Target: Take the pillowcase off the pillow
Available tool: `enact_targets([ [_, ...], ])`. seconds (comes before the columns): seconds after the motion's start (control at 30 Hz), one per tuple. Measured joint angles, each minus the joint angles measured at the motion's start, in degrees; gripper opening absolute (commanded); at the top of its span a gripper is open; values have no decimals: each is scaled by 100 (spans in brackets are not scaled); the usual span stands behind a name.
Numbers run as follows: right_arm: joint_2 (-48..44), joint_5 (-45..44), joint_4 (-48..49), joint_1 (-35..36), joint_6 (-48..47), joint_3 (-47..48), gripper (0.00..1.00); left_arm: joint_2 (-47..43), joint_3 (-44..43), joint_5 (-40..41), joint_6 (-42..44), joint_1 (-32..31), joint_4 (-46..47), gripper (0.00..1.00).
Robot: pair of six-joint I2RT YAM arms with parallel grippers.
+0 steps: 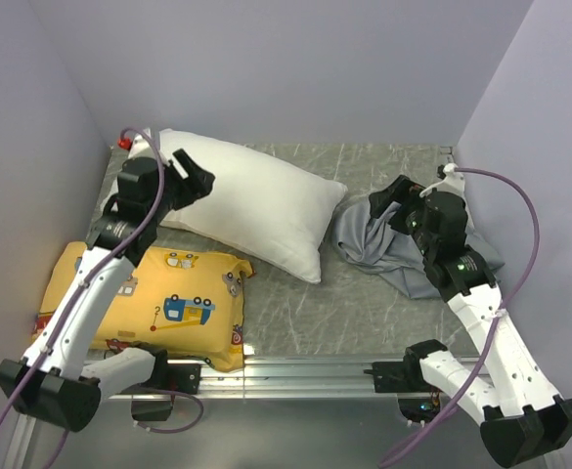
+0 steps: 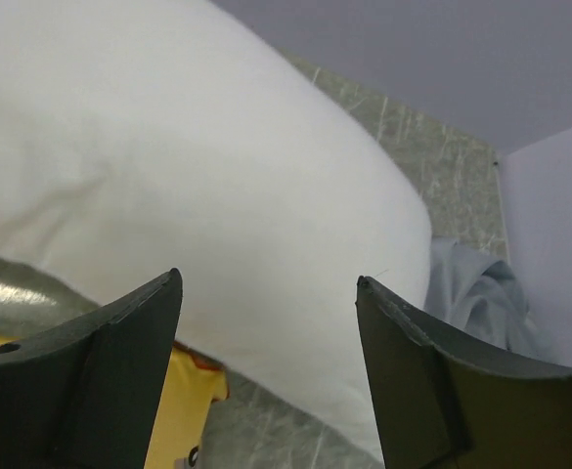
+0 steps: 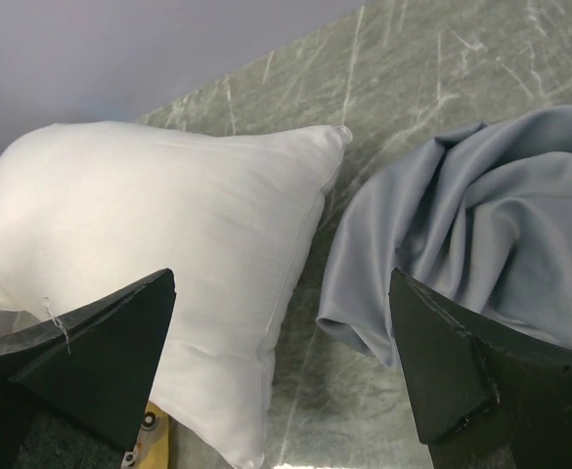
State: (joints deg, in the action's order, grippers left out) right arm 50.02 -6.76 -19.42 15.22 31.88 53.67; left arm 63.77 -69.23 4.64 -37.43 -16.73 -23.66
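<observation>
Two sets of fingers are mine, and both are spread wide with nothing in them. My left fingers (image 1: 196, 181) hang over the 9 o'clock end of the pillow (image 1: 256, 205). I cannot tell if they touch it. In my left wrist view the white pillow fills the gap between the two dark tips.

My right fingers (image 1: 391, 198) hang over the 11 o'clock part of the pillowcase (image 1: 383, 249). In my right wrist view the tips sit apart, one over the pillow side and one over the grey cloth.

The pillow is bare and plump. It lies slanted on the tabletop (image 1: 364, 303), from the far corner at 10 o'clock down toward the middle.

The pillowcase is off the pillow. It lies in a grey, wrinkly heap at 3 o'clock of the pillow, just beside its corner. A thin strip of tabletop shows between them in my right wrist view.

A yellow cushion (image 1: 168, 298) with little trucks on it lies flat at 7 o'clock of the pillow. The pillow's near edge sits just by the cushion's far edge.
</observation>
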Motion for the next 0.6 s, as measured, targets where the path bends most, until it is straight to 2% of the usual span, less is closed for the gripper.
enact_targets([
  [0.13,-227,-76,-105,0,-138,-44,96,-470,608,31,168,-2,-61,82],
  [0.27,-699,-140,-68,0,-219,-308,98,-953,1110,31,315,-2,-33,83],
  [0.6,-741,-258,-55,0,-389,-461,98,-1373,1353,-20,527,-2,439,83],
])
